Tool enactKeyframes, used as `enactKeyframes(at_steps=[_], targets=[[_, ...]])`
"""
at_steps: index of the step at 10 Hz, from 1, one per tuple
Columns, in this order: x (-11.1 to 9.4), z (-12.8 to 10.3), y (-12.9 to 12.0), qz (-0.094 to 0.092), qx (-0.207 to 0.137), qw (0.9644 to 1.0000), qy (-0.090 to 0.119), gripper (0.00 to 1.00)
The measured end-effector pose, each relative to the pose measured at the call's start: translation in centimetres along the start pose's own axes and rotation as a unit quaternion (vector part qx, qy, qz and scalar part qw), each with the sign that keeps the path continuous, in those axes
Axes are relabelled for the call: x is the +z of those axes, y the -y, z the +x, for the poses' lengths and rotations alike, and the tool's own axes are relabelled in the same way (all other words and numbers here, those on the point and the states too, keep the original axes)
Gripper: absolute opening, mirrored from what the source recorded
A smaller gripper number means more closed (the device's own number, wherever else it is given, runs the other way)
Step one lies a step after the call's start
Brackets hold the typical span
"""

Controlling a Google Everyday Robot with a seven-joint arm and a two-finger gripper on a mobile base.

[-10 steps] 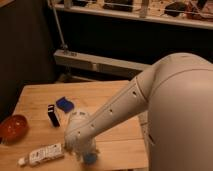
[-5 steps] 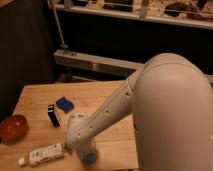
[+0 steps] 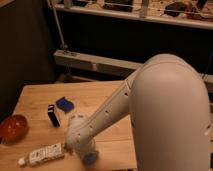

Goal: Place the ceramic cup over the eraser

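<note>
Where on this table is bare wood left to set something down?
Free: the far table strip behind the blue pad and black block; the patch between these and the red bowl. Crowded: near edge, gripper over ceramic cup beside white tube.

Wooden table, dark shelving behind

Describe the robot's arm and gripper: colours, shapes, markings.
The arm is smooth white: a large bulbous shell near the camera, narrowing to a forearm with a row of small dark dots, ending in a rounded wrist. No cables show. The gripper sits beneath that wrist, near the front edge of the table, mostly hidden.
</note>
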Motion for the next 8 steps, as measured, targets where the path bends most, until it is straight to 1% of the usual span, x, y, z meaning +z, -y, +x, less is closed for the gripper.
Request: enactKeyframes(at_steps=[1,2,5,6,7,8], targets=[[-1.6,-0.4,-0.1,0.005,0.004,0.9999,0.008,0.03],[-2.8,-0.6,0.0,0.012,0.007,0.9998,0.012,0.01],[-7.4,-1.9,-0.4,0.033,0.013,0.9991,0.024,0.00],[-9.2,-2.5,-0.7,0.037,0.014,0.9988,0.029,0.00],[-10.4,-3.2,-0.9,0.039,0.013,0.9986,0.035,0.00],[-12.9,-4.6,-1.3,0.042,0.012,0.9980,0.046,0.00]])
